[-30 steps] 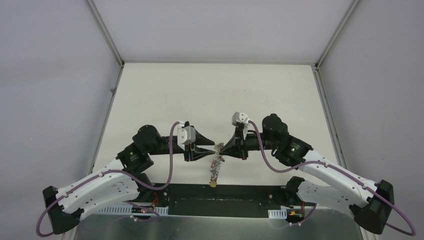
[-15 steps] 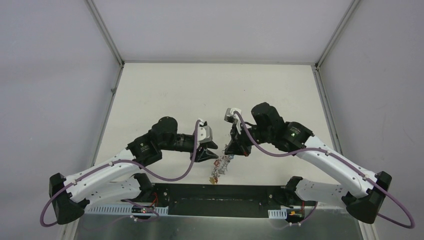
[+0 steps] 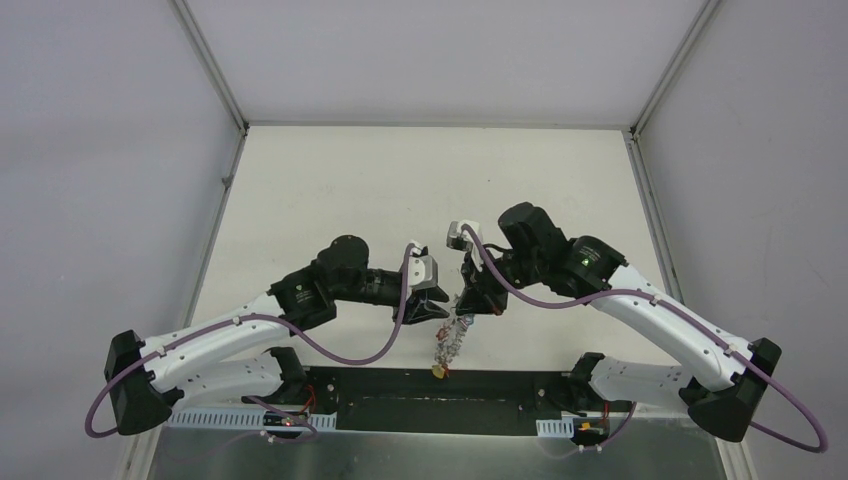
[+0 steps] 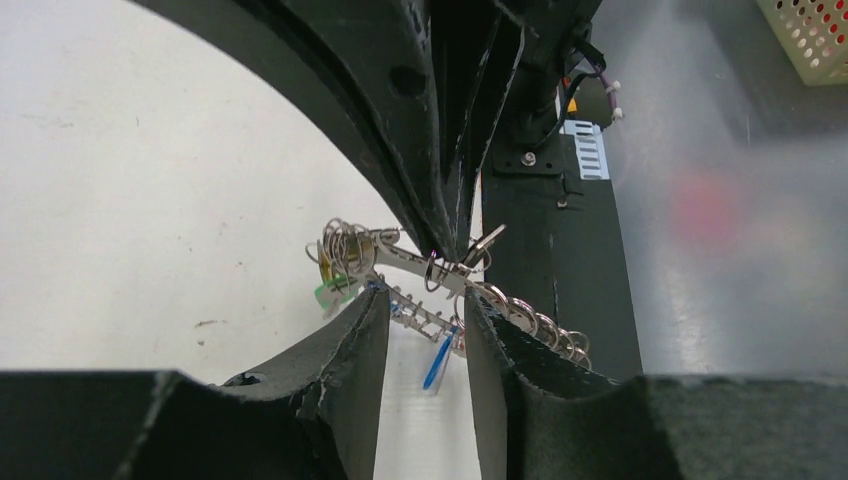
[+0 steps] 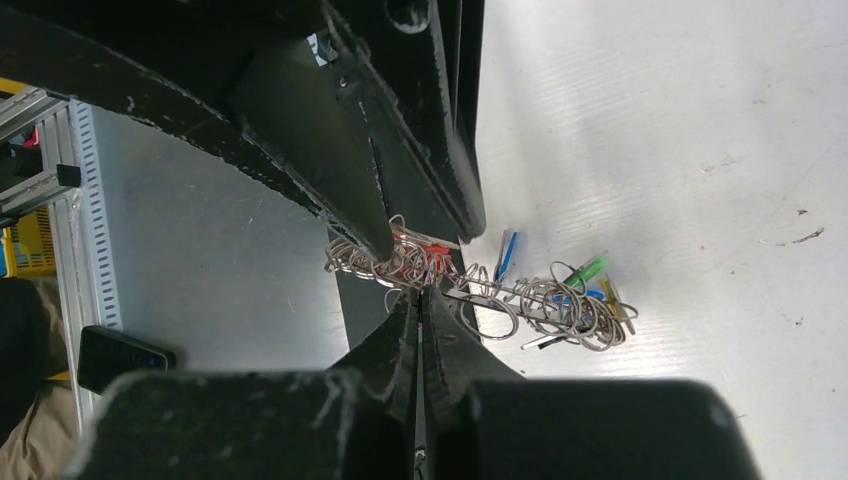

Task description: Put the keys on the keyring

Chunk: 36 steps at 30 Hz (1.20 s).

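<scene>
The keyring (image 3: 450, 345) dangles as a cluster of silver rings and coloured tags above the table's near edge. My right gripper (image 3: 466, 306) is shut on its upper part; in the right wrist view the jaws (image 5: 420, 290) pinch the wire beside a red piece (image 5: 420, 252). Blue, green and yellow tags (image 5: 585, 275) hang off to the right. My left gripper (image 3: 441, 306) comes in from the left. Its jaws (image 4: 425, 300) stand apart, with the keyring's bar (image 4: 400, 260) crossing just past the tips. I cannot pick out separate keys in the cluster.
A black strip (image 3: 440, 395) and a metal rail (image 3: 240, 420) run along the table's near edge under the keyring. White walls enclose the white table (image 3: 430, 190). A perforated basket (image 4: 812, 35) and a phone (image 5: 118, 357) lie off the table.
Both wrists have turned and moved slightly right and nearer. The left arm has stretched out rightward. The keyring now hangs lower and farther right, still in the right gripper.
</scene>
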{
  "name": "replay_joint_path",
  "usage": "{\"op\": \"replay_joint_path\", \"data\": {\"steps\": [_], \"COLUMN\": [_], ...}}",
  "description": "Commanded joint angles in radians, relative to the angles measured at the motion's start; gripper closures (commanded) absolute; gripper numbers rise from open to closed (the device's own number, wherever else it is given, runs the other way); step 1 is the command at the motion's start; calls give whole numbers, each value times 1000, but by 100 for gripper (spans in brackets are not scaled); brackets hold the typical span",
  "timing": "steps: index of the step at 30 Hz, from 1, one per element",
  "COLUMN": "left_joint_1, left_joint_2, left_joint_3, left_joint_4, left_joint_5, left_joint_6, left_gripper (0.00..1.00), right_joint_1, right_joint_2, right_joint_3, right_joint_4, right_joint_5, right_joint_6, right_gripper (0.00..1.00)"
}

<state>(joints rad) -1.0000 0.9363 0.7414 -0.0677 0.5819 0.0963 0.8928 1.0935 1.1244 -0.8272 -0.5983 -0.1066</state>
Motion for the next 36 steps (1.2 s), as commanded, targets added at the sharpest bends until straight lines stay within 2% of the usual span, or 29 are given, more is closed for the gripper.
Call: {"op": "replay_joint_path", "data": {"steps": [1, 14, 22, 24, 26, 32, 34, 36], "left_joint_1": [-15, -26, -31, -34, -35, -35, -36, -36], "left_joint_2": [6, 39, 49, 56, 63, 50, 26, -2], "left_joint_3": [-12, -21, -15, -10, -7, -16, -32, -52], "left_joint_4": [133, 142, 124, 126, 129, 143, 154, 163], "left_joint_5": [-6, 26, 25, 29, 42, 35, 16, -17], "left_joint_6": [0, 6, 13, 13, 15, -10, -25, -43], "left_gripper": [67, 90, 85, 89, 99, 100, 100, 100], "right_joint_1": [0, 0, 0, 0, 0, 0, 0, 0], "right_joint_2": [-23, -29, -29, -29, -29, -30, -34, -38], "right_joint_3": [28, 11, 11, 11, 9, 9, 6, 1], "right_joint_4": [68, 96, 100, 102, 103, 99, 99, 100], "right_joint_5": [-55, -61, -70, -71, -68, -14, 18, 44], "right_joint_6": [-18, -4, 0, 3, 3, 14, 17, 21], "right_gripper": [100, 100, 100, 100, 100, 100, 92, 79]}}
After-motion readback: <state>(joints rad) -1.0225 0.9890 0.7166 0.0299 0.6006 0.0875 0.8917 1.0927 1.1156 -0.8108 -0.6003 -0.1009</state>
